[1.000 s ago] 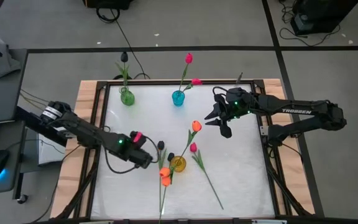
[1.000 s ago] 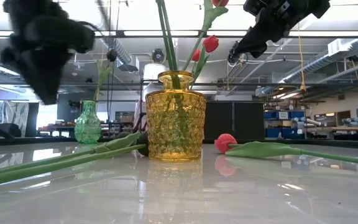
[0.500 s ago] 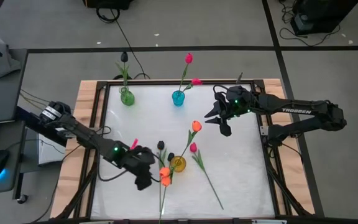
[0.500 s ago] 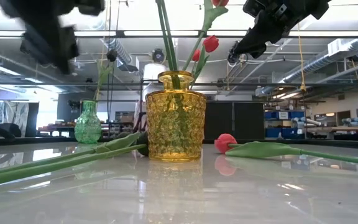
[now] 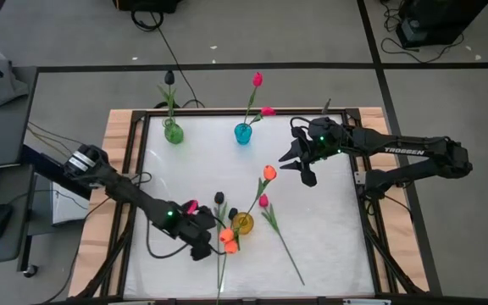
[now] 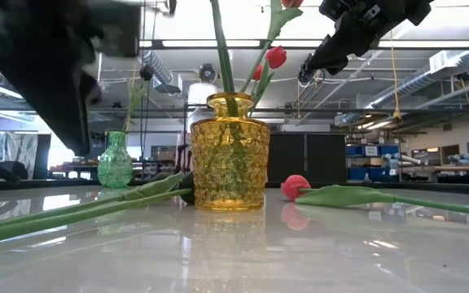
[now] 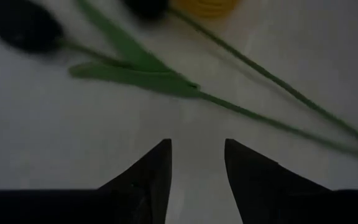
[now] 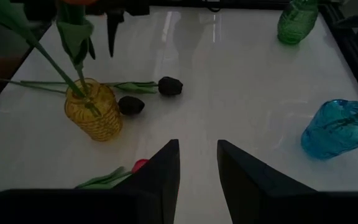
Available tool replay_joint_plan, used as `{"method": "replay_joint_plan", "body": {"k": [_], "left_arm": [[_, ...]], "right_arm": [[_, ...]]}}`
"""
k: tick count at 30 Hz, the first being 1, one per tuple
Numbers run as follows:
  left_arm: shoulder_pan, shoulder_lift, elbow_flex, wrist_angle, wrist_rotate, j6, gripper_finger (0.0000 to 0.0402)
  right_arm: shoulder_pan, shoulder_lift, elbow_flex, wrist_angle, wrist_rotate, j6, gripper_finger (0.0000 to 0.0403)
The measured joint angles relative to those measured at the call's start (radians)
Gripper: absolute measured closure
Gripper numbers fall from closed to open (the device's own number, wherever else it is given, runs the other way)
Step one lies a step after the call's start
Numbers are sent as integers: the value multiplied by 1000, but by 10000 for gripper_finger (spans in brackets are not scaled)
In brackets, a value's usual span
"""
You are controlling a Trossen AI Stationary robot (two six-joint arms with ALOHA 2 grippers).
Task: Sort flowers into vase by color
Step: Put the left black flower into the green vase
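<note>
Left gripper (image 7: 196, 163) part-open and empty, hovering over green stems (image 7: 272, 121) of black tulips (image 8: 169, 86) lying beside yellow vase (image 5: 242, 223), right gripper (image 8: 197, 163) part-open, empty, raised near blue vase (image 5: 242, 133), green vase (image 5: 173, 132) beyond.

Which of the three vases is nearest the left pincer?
The yellow vase, just beside the left pincer; the green vase and blue vase stand at the far edge.

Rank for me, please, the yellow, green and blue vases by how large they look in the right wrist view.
1. Yellow vase and blue vase: they look about alike, so I won't rank them.
2. Green vase: smallest, but it stands farthest from the camera and is cut off by the frame edge, so its true size is unsure.
</note>
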Motion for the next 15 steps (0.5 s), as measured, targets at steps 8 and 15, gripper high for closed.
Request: {"method": "replay_joint_plan", "body": {"k": [8, 15], "left_arm": [[73, 61, 0, 4, 9, -361, 249], [90, 61, 0, 51, 9, -534, 249]], "right_arm": [[0, 0, 0, 0, 0, -8, 285], [0, 0, 0, -1, 0, -31, 285]]}}
